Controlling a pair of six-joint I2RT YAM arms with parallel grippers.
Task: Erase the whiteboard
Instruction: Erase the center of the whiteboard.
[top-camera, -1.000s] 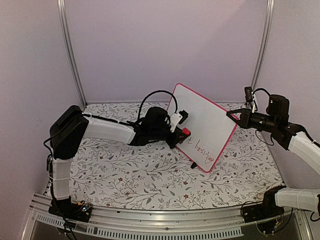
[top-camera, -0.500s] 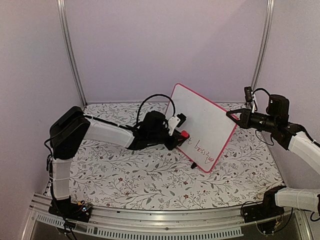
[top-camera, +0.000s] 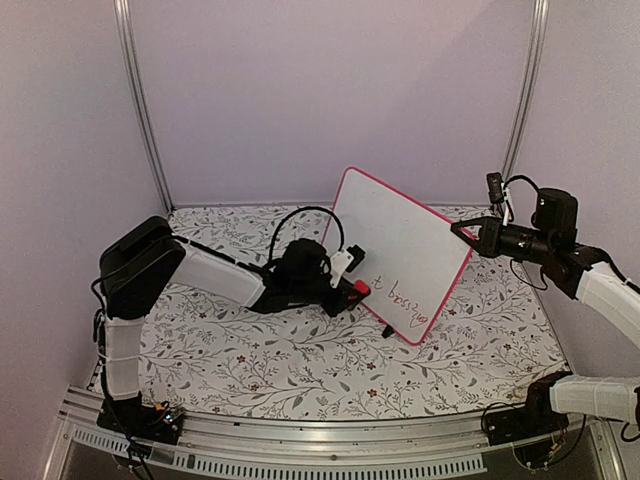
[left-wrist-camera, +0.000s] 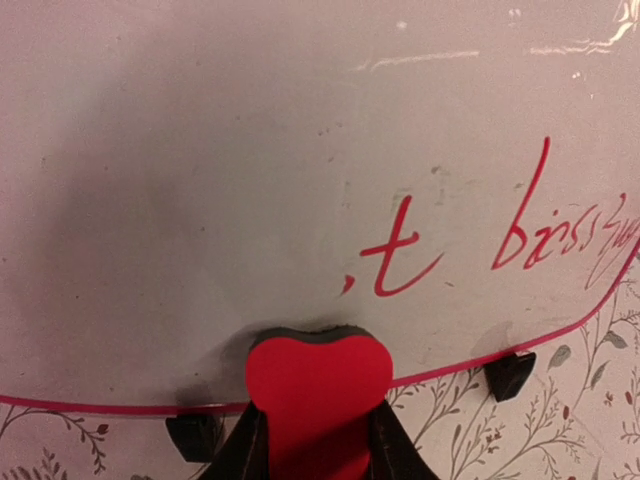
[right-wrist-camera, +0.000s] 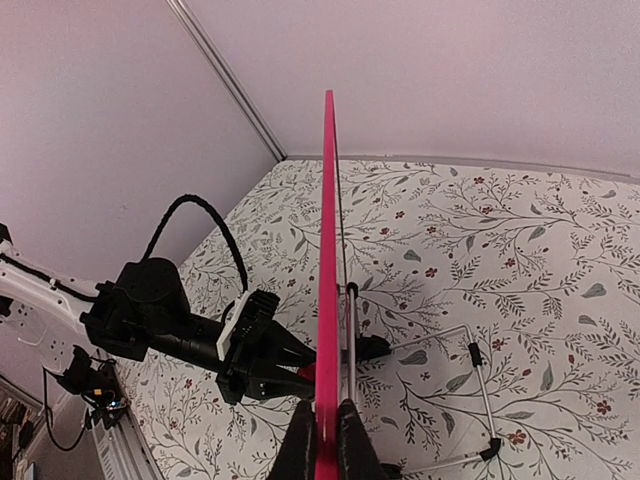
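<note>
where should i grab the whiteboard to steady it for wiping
Pinch the whiteboard by its thin right edge, coming from the right, jaws across its thickness, as the right gripper does. It stands nearly upright, and that leaves its face free for the eraser.

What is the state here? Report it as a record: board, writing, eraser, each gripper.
whiteboard: standing on its lower edge on the table
writing: red handwriting near the lower edge; the rest blank
eraser: red, at the board's lower edge, beside the writing
left gripper: shut on the eraser
right gripper: shut on the whiteboard's side edge
</note>
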